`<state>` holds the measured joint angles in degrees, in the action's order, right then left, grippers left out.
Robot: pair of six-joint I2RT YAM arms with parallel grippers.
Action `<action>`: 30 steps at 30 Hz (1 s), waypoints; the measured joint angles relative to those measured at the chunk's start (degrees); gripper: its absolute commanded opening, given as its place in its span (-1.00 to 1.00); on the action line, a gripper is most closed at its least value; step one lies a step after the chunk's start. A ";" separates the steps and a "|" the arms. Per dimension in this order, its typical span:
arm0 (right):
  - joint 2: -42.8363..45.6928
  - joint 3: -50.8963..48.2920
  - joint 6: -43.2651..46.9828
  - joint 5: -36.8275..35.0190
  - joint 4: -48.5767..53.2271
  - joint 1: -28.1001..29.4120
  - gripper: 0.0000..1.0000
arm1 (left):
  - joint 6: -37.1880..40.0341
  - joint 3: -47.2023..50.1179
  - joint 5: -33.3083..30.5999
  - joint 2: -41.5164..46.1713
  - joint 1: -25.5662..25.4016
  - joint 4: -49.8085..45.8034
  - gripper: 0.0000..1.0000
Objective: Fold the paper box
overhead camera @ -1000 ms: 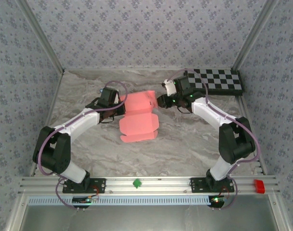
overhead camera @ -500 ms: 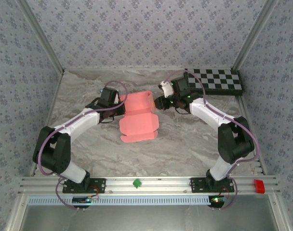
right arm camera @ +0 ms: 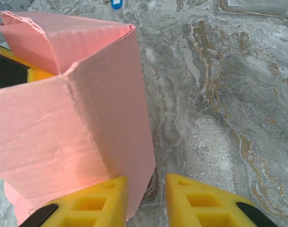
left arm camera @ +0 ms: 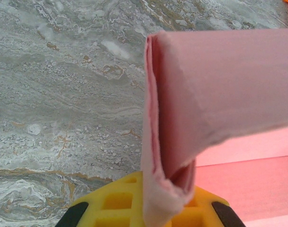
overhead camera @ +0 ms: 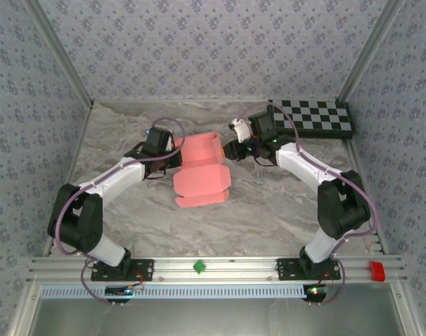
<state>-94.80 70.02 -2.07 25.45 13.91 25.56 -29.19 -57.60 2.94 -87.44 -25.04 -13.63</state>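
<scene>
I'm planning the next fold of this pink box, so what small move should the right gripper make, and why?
Probably close the right gripper on the raised side wall of the paper box: its fingers stand apart with the wall's edge beside one, while the left gripper pinches the opposite wall.

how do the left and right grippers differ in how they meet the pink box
The left gripper is clamped on a doubled wall of the paper box; the right gripper is open, a box corner against one finger. The left gripper sits at the box's left side, the right gripper at its right. Both have yellow fingers.
</scene>
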 measured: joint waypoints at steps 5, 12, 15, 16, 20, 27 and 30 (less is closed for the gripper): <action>1.29 0.00 0.02 1.09 -0.07 0.00 -0.36 | -0.02 0.00 -0.20 0.00 0.00 -0.31 -1.00; 1.36 0.00 -0.20 2.51 -0.48 0.11 -0.13 | -0.02 0.00 -0.20 0.00 0.00 -0.31 -1.00; 0.87 0.00 -0.28 2.69 -0.74 0.17 -0.09 | -0.02 0.00 -0.17 0.00 0.00 -0.28 -1.00; 0.63 0.00 -0.26 2.71 -0.92 0.24 -0.09 | -0.02 0.00 -0.17 0.00 0.00 -0.28 -1.00; -0.74 0.44 -0.31 2.93 -0.94 0.31 -0.08 | -0.04 0.00 -0.13 0.00 0.00 -0.28 -1.00; -2.69 1.81 -0.48 2.91 -1.36 1.29 -0.07 | -0.46 0.00 0.28 0.00 -0.11 -0.28 -1.00; -3.39 2.19 -0.48 2.84 -1.33 2.01 -0.06 | -0.50 0.00 0.48 0.02 -0.11 -0.28 -1.00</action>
<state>-98.19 72.20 -2.55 28.29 12.58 27.57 -29.69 -57.60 3.42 -87.42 -25.15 -13.91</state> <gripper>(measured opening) 0.466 0.064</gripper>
